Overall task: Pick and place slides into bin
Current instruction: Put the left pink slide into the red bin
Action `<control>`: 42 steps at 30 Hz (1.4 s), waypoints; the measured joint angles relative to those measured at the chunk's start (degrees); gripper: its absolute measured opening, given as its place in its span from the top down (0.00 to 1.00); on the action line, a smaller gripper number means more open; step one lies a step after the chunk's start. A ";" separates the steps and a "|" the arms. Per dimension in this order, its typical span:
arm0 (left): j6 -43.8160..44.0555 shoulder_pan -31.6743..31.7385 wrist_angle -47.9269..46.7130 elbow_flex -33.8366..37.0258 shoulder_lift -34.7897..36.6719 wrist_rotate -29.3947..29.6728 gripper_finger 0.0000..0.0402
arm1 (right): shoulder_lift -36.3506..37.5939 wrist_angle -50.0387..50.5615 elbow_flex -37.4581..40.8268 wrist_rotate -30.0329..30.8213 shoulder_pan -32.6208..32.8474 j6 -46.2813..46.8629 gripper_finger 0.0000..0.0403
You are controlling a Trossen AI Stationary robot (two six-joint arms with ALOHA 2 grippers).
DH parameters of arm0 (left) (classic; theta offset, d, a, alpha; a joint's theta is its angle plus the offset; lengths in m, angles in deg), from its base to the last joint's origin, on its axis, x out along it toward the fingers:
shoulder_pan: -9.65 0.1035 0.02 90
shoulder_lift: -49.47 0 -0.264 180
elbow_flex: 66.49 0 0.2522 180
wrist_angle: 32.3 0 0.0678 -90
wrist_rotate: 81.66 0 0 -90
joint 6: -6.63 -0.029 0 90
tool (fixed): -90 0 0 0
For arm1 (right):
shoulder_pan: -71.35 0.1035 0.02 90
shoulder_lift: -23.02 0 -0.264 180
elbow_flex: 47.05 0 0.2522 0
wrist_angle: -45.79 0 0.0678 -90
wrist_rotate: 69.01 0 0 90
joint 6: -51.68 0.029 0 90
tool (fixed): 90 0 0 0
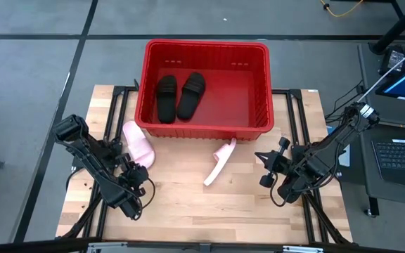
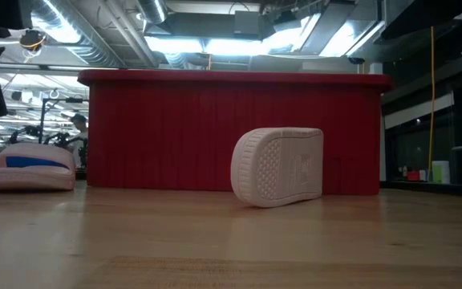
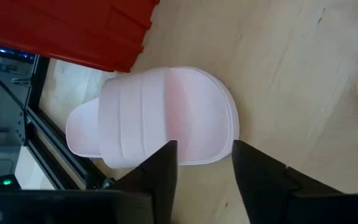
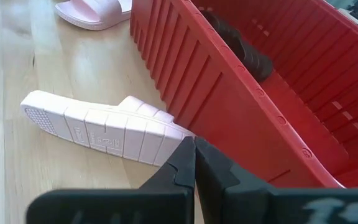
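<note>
While both black slides [image 1: 180, 96] already lie side by side in the left half of the red bin [image 1: 206, 48], the high view shows the two pink ones still on the table: one flat [image 1: 137, 143] just off the bin's near-left corner, beside the left gripper [image 1: 138, 176], and one tipped on its edge [image 1: 219, 161] in front of the bin's near wall, with the right gripper [image 1: 267, 169] near it but apart. From table height, the tipped slide [image 2: 277, 167] shows its dotted sole standing upright before the bin wall [image 2: 167, 128], and the flat one [image 2: 29, 168] rests far to the side. Past the left wrist's fingers [image 3: 161, 171], which stand apart, the flat pink slide [image 3: 157, 118] lies strap up, straight ahead and untouched. Past the right wrist's fingers [image 4: 182, 165], pressed together and holding nothing, the tipped slide [image 4: 101, 134] leans close against the bin [image 4: 241, 81]. These look like light, springy foam, slightly grippy rather than slick, and not fragile; pinching the wide strap or one sole edge should hold, though the foam will likely give under the pads.
</note>
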 joint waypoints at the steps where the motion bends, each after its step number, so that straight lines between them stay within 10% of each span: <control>1: 0.04 0.00 0.00 0.04 0.00 0.00 0.62 | 0.00 0.00 0.00 0.00 0.00 -0.02 0.98; 42: 0.80 6.14 3.43 8.00 -15.78 6.62 0.63 | 0.04 0.07 0.00 0.07 0.00 -1.35 0.98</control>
